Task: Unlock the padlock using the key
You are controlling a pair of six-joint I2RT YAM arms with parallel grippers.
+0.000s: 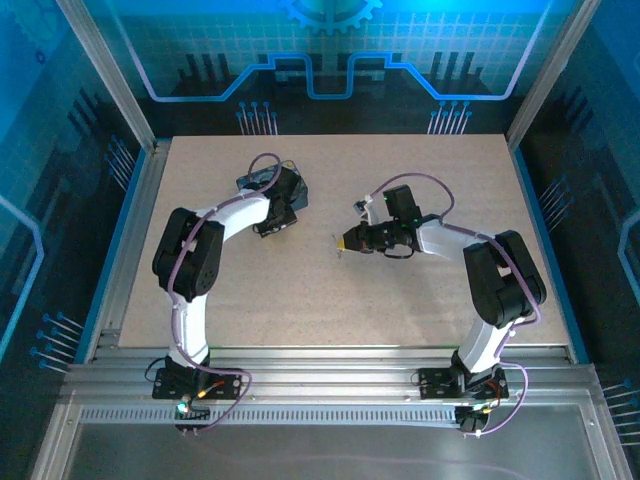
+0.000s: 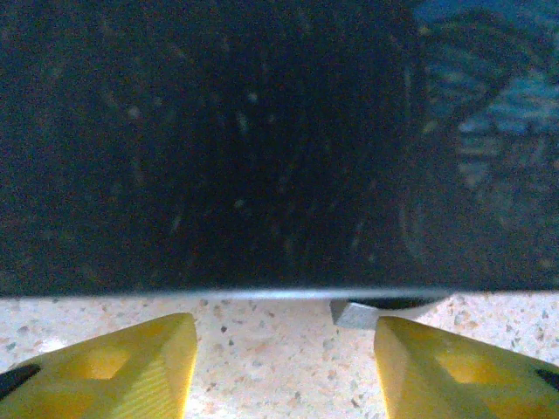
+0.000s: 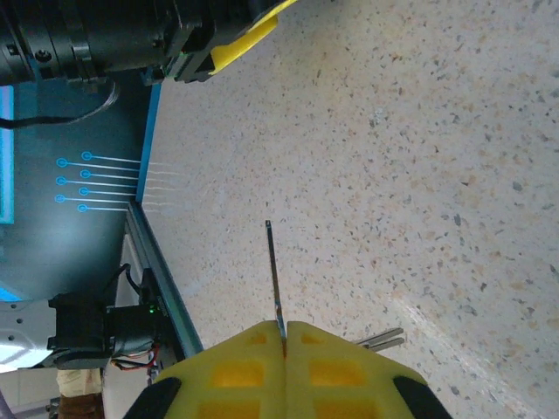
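My right gripper [image 3: 285,327] is shut on the key [image 3: 274,271]. Its thin blade sticks straight out from between the yellow fingertips, above the speckled table. In the top view that gripper [image 1: 343,241] hovers near the table's middle, pointing left. My left gripper [image 2: 286,358] is open with bare table between its yellow fingers [image 2: 131,367]. It sits right in front of the dark box [image 2: 218,148], which lies at the back left [image 1: 290,185]. A small grey metal corner [image 2: 354,312] pokes out under the box's edge; whether it belongs to the padlock I cannot tell.
Two spare keys [image 3: 382,339] hang beside the right fingers. The left arm's gripper body [image 3: 201,39] shows at the top of the right wrist view. The table's front edge rail [image 3: 162,279] runs past the arm bases. Bare tabletop [image 1: 330,300] lies between the arms.
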